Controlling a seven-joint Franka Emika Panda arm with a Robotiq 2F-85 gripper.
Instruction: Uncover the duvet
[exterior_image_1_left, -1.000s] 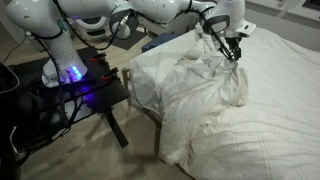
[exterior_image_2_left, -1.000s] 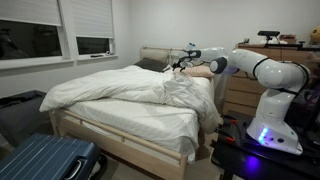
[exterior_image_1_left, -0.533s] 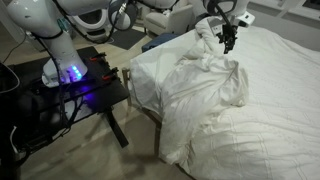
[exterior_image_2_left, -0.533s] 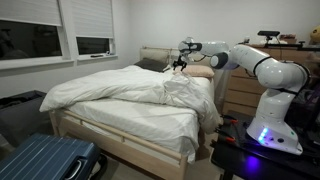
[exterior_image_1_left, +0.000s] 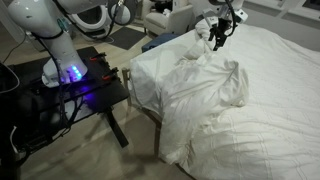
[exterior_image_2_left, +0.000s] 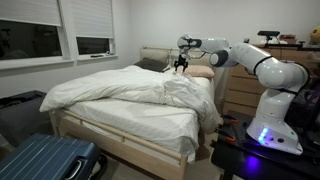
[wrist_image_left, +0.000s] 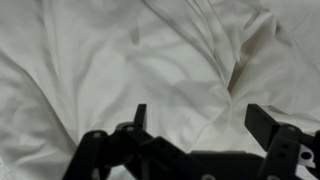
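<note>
The duvet (exterior_image_1_left: 230, 110) is a big puffy white cover over the whole bed, with one corner folded back into a bunched heap (exterior_image_1_left: 195, 75). It also shows in an exterior view (exterior_image_2_left: 110, 90) and fills the wrist view (wrist_image_left: 120, 60). My gripper (exterior_image_1_left: 218, 38) hangs just above the top of the bunched fold, over the middle of the bed (exterior_image_2_left: 181, 66). In the wrist view its two black fingers (wrist_image_left: 200, 122) stand wide apart with only duvet below them and nothing between them.
A dark stand (exterior_image_1_left: 95, 85) carries the robot base with a blue light beside the bed. A wooden headboard (exterior_image_2_left: 153, 54) and a pillow (exterior_image_2_left: 200, 72) are at the bed's head, a dresser (exterior_image_2_left: 240, 95) is behind the arm, and a blue suitcase (exterior_image_2_left: 45, 160) is on the floor.
The gripper has risen off the duvet fold and moved towards the foot of the bed. The bunched fold stays heaped up.
</note>
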